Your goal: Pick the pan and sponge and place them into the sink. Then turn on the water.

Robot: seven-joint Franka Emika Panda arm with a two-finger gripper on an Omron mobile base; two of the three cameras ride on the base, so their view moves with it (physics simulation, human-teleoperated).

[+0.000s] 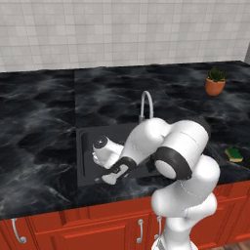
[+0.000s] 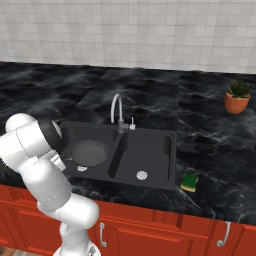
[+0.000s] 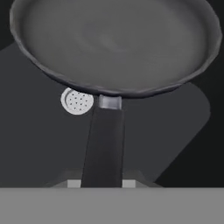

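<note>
Dark grey round frying pan [image 3: 116,43] hangs over the black double sink's [image 2: 150,172] left basin, jaws clamped on its long black handle [image 3: 103,144]. Yellow-green sponge [image 2: 189,181] waits on the desk, right.

You've got both base cams behind the arm, left and right, looking forward-down; both share the sink [image 1: 85,161] and desk [image 2: 210,150]. Hand cam sits close over the pan [image 3: 113,43].
</note>
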